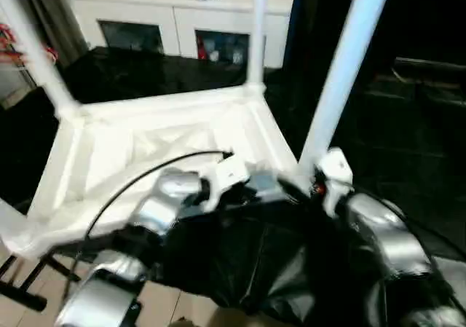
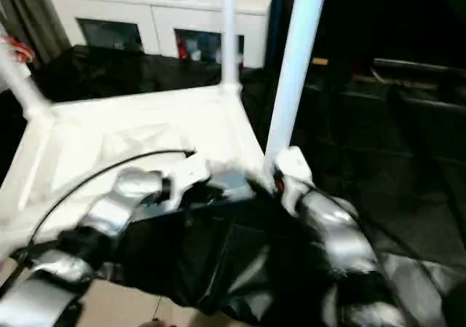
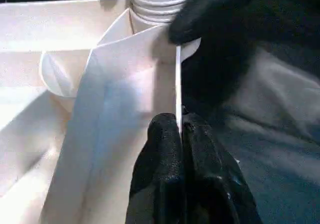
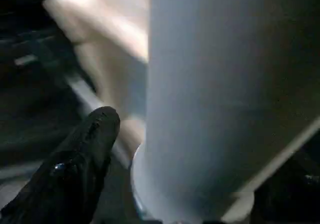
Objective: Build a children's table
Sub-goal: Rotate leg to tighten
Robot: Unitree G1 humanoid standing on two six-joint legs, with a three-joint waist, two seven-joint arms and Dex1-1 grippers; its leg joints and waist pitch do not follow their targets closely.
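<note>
Left gripper (image 3: pixel 179 134): both black fingers pressed together on the thin near rim wall of the table top (image 1: pixel 145 152), the edge pinched between the pads. Top lies upside down, ribbed underside facing up, on a black-covered surface (image 1: pixel 240 261) just ahead of the forearms.

Right gripper (image 1: pixel 309 181): at the base of the near-right leg (image 1: pixel 342 72), right where the leg enters its corner socket. In the right wrist view one black finger (image 4: pixel 80 159) lies just beside the leg's tube; the grip is not closed on it.

The near-right leg stands tilted slightly to the right. Farther on, the far-right leg (image 1: pixel 256 32) stands upright in its corner, and the far-left leg (image 1: pixel 33 50) leans outward.

Beyond the table: white cabinet (image 1: pixel 175 14) with glass doors.
</note>
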